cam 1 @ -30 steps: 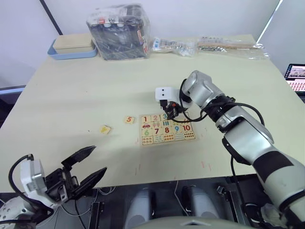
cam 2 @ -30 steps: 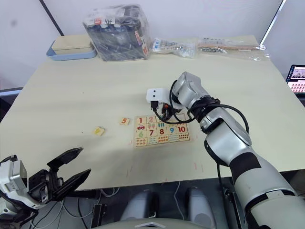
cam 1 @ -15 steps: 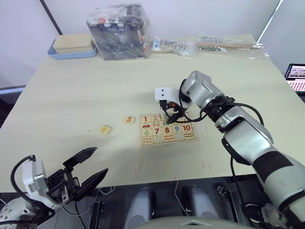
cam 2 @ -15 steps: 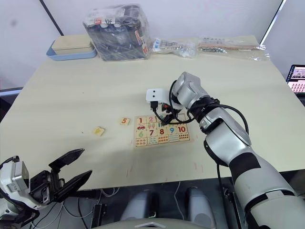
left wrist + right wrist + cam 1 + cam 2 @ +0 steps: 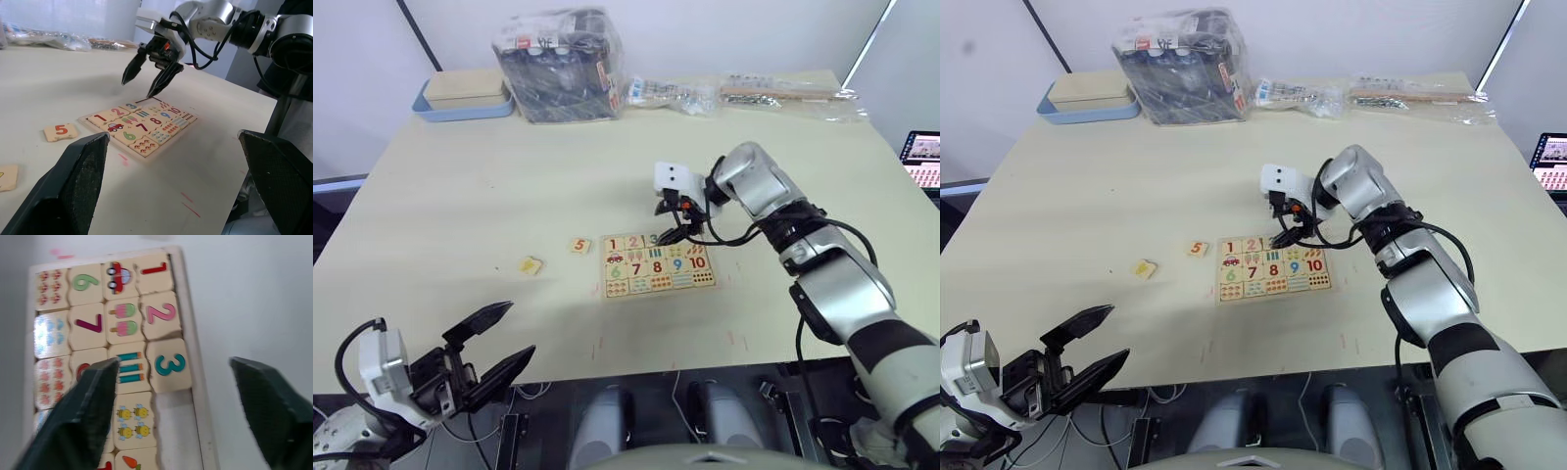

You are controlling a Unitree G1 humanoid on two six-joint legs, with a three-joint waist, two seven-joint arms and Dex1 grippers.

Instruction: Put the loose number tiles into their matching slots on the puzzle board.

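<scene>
The puzzle board (image 5: pixel 657 265) lies in the middle of the table. Tiles 1, 2 and 3 (image 5: pixel 169 364) sit in its top row, and the slot (image 5: pixel 174 420) beside the 3 is bare. A loose tile with a red 5 (image 5: pixel 579 245) lies left of the board. Farther left lies another loose tile (image 5: pixel 530 265) with a yellow mark I cannot read. My right gripper (image 5: pixel 669 233) hovers just above the board's far edge, open and holding nothing. Off the table's near left corner, my left gripper (image 5: pixel 520 328) is open and holds nothing.
A blue-rimmed tray (image 5: pixel 462 108) with a pale box stands at the back left, next to a plastic-wrapped bundle (image 5: pixel 558 64). Clear bags (image 5: pixel 671 95) and a long wrapped pack (image 5: pixel 788 93) lie along the far edge. A screen (image 5: pixel 922 159) shows at the right.
My right gripper has tilted and risen slightly, still over the board's top row. The left gripper has stayed where it was.
</scene>
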